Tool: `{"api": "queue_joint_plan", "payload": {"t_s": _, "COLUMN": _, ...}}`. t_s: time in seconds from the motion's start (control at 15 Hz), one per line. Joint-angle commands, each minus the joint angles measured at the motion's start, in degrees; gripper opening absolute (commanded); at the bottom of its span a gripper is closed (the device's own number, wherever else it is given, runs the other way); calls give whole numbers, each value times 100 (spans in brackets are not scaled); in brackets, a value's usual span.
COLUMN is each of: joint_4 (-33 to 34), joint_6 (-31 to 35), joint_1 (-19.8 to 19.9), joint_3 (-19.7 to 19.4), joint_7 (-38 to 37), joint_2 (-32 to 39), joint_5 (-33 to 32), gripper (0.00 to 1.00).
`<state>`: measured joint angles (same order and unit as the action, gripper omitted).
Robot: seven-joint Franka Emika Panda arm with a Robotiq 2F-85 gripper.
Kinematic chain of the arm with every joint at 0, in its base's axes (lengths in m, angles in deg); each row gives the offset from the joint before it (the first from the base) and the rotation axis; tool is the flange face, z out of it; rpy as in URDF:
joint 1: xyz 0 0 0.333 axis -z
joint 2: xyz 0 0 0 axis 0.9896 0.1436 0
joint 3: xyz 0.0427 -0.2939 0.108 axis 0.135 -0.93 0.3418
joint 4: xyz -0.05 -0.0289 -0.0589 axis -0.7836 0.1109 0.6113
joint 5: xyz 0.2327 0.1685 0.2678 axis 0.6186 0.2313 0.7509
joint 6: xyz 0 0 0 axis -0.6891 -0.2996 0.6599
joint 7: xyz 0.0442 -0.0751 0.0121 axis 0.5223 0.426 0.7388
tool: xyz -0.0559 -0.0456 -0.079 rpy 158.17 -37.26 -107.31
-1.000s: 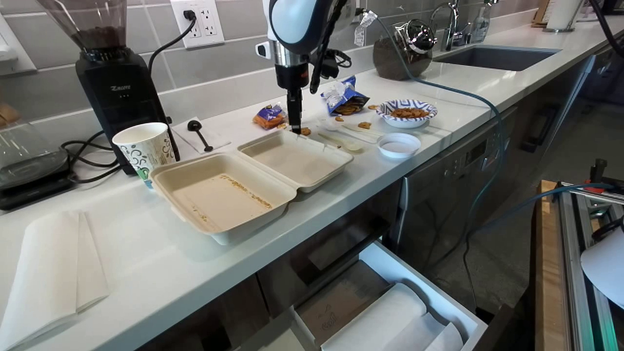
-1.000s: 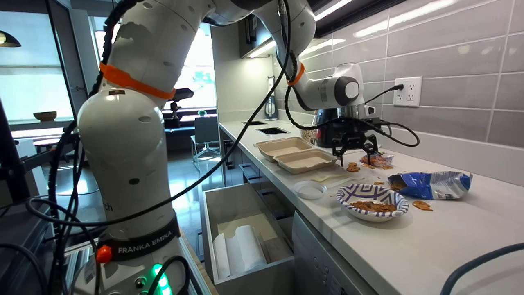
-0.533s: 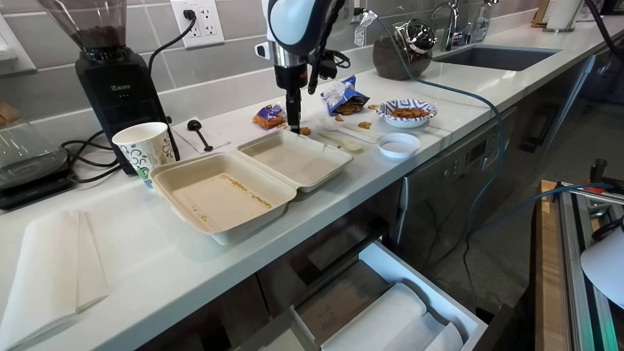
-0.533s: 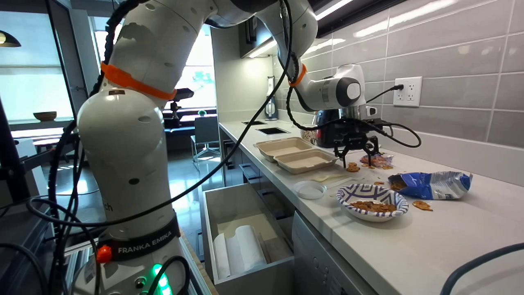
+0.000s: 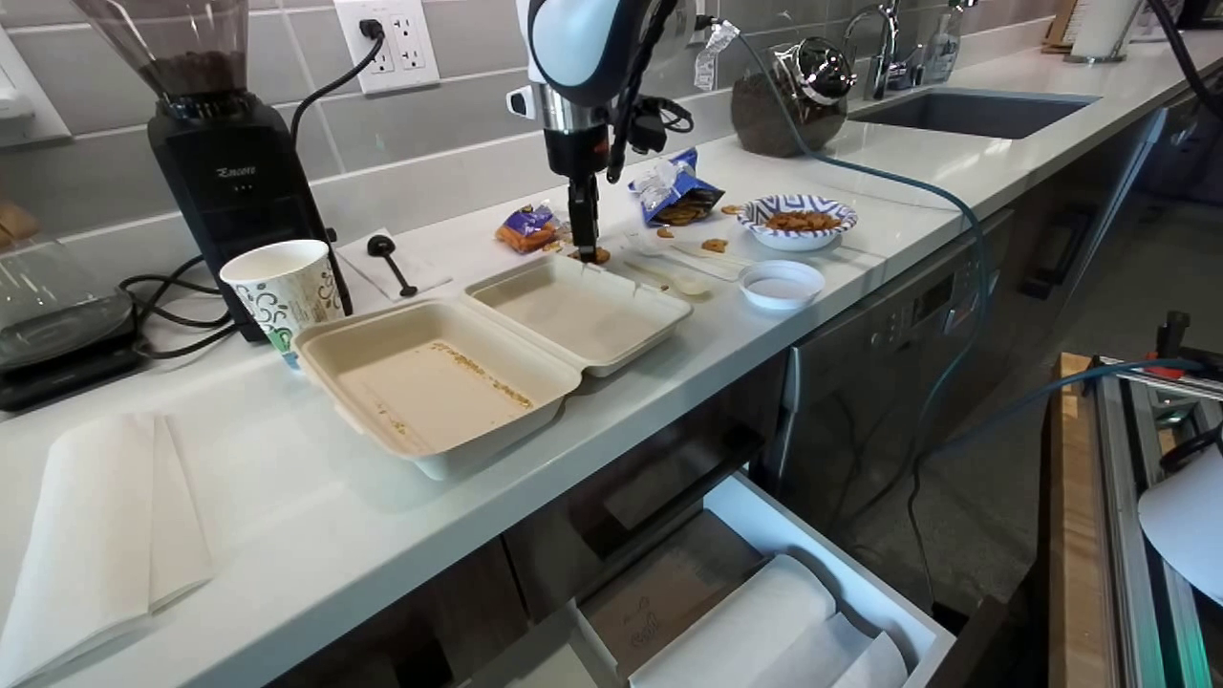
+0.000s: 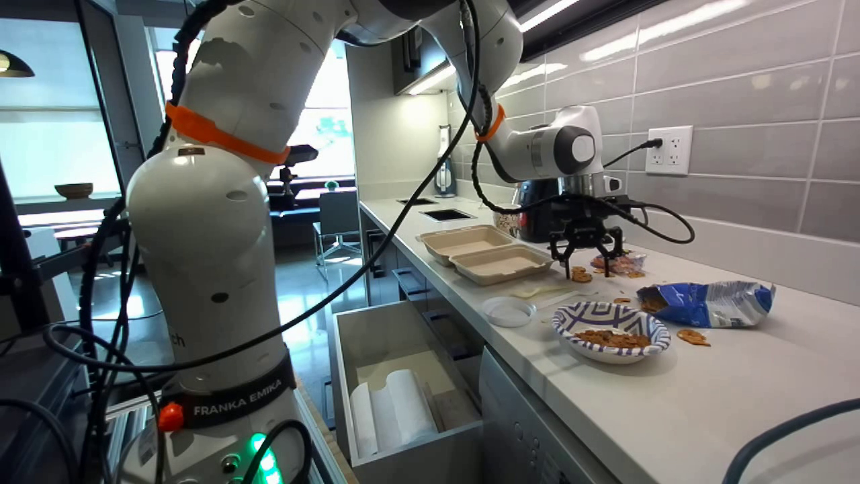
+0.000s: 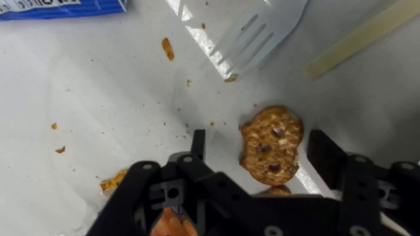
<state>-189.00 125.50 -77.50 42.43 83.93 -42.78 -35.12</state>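
Note:
My gripper (image 7: 256, 139) is open and points down low over the counter, with its fingers on either side of a brown pretzel-like snack piece (image 7: 274, 147) with three holes. The piece lies nearer the right finger, with a small gap to both fingers. Another brown bit (image 7: 279, 190) touches its lower end, mostly hidden by the gripper body. In an exterior view the gripper (image 6: 588, 274) stands with the snack piece (image 6: 579, 274) by its left finger. It also shows edge-on behind the open tan takeout box (image 5: 459, 420) in an exterior view (image 5: 586, 258).
A clear fork (image 7: 262, 32), a yellowish utensil (image 7: 357, 41) and crumbs lie nearby. A small snack bag (image 5: 528, 229), a blue bag (image 6: 705, 302), a patterned bowl (image 6: 571, 329) and a white lid (image 5: 782, 285) stand about. A paper cup (image 5: 287, 291) and black grinder (image 5: 234, 191) stand left; a drawer (image 6: 356, 376) is open.
My gripper has shifted slightly to the right in both exterior views, with its fingers still apart. The objects on the counter look unmoved.

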Motion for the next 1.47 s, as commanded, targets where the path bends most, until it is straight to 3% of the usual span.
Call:
{"api": "queue_joint_plan", "payload": {"t_s": 0.0, "joint_4": 178, "joint_6": -295, "joint_1": 10, "joint_3": 17, "joint_7": 6, "joint_2": 105, "joint_5": -60, "gripper": 78}}
{"api": "queue_joint_plan", "payload": {"t_s": 0.33, "joint_4": 243, "joint_6": -394, "joint_1": 14, "joint_3": 32, "joint_7": 31, "joint_2": 135, "joint_5": -45, "gripper": 76}}
{"api": "queue_joint_plan", "payload": {"t_s": 0.6, "joint_4": 273, "joint_6": -469, "joint_1": 21, "joint_3": 49, "joint_7": 57, "joint_2": 147, "joint_5": -25, "gripper": 64}}
{"api": "queue_joint_plan", "payload": {"t_s": 0.67, "joint_4": 277, "joint_6": -478, "joint_1": 21, "joint_3": 54, "joint_7": 60, "joint_2": 147, "joint_5": -23, "gripper": 56}}
{"api": "queue_joint_plan", "payload": {"t_s": 0.8, "joint_4": 290, "joint_6": -498, "joint_1": 23, "joint_3": 59, "joint_7": 64, "joint_2": 152, "joint_5": -20, "gripper": 60}}
{"api": "queue_joint_plan", "payload": {"t_s": 1.0, "joint_4": 295, "joint_6": -509, "joint_1": 25, "joint_3": 67, "joint_7": 71, "joint_2": 155, "joint_5": -14, "gripper": 48}}
{"api": "queue_joint_plan", "payload": {"t_s": 1.4, "joint_4": 319, "joint_6": -520, "joint_1": 31, "joint_3": 60, "joint_7": 69, "joint_2": 166, "joint_5": -17, "gripper": 44}}
